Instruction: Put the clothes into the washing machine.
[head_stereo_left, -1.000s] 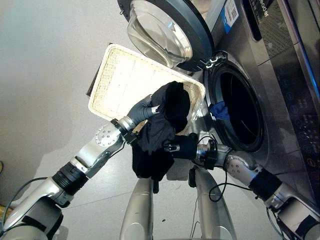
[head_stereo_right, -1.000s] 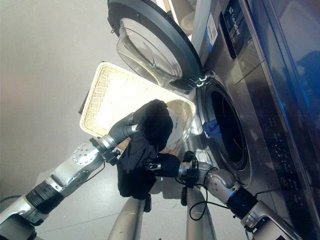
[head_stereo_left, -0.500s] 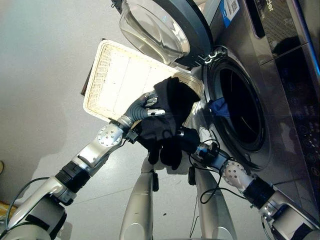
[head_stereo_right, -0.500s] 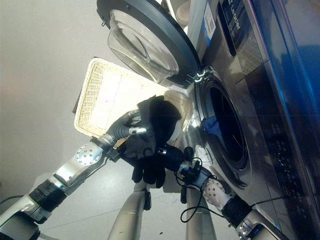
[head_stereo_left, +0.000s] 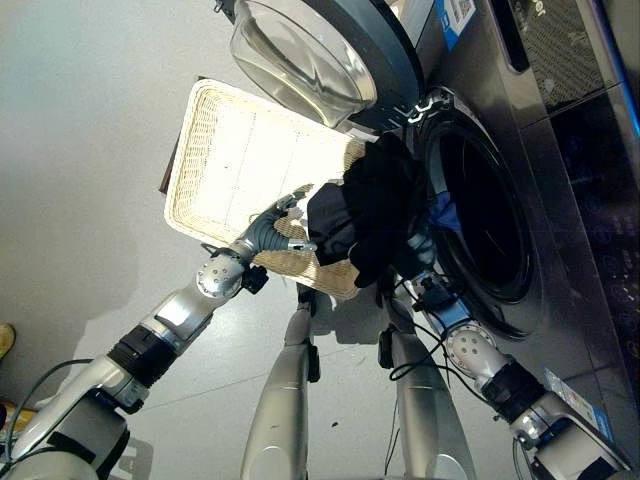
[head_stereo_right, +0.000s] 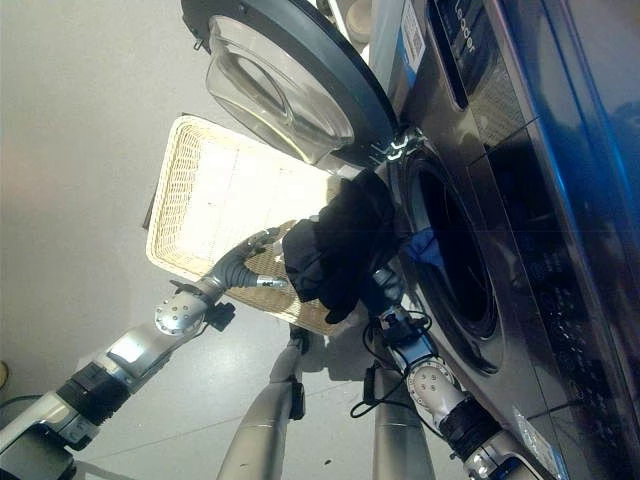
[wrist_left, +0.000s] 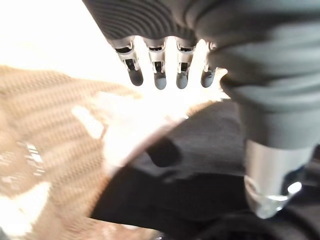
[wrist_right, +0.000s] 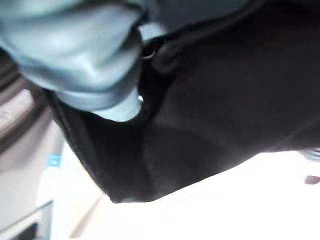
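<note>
Black crumpled garment is up at the rim of the washer opening, bunched between both hands, just left of the drum mouth and over the near corner of the basket.

Left hand is at the garment's left edge; in its wrist view the fingers are straight, just clear of the cloth, not curled round it.

Right hand is under the bundle, buried in black fabric; can't tell how its fingers are set.

Dark grey front-loading washing machine has its round glass door swung fully open. A blue piece of clothing lies inside the drum, at the lip.

Cream woven rectangular laundry basket is raised off the grey floor, beside the machine and below the open door.
</note>
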